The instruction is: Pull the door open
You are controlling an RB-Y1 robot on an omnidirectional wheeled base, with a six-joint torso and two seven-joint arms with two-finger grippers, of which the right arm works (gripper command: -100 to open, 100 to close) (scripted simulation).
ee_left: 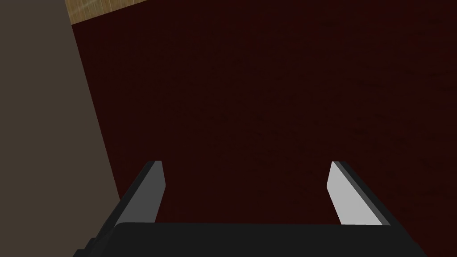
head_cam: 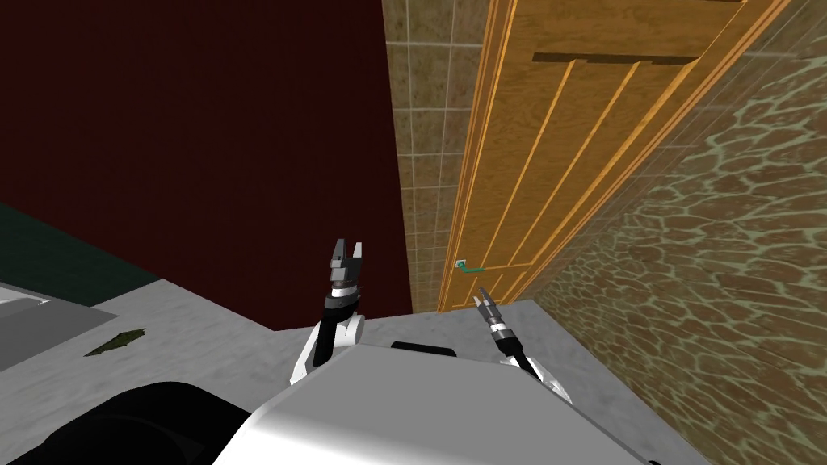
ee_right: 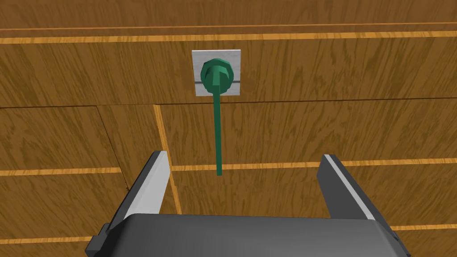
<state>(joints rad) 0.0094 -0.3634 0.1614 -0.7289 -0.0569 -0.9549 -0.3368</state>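
– Right wrist view first: which step is this?
– The approach, I'd judge. The right gripper (ee_right: 243,156) faces the wooden door (ee_right: 312,125) with its fingers wide apart and holding nothing. The green lever handle (ee_right: 218,134) runs from its grey plate (ee_right: 198,58) towards the gap between them, untouched.
– And on the head view?
– The handle sits near, at about 11 o'clock of the right gripper. The left gripper (head_cam: 349,249) hovers at 9 o'clock, fingers equally spread and empty, facing a dark red wall (head_cam: 202,121).
– Next move?
– Ease forward, close on the lever, then draw back.
– Count?
– One door, one handle, one plate, two grippers
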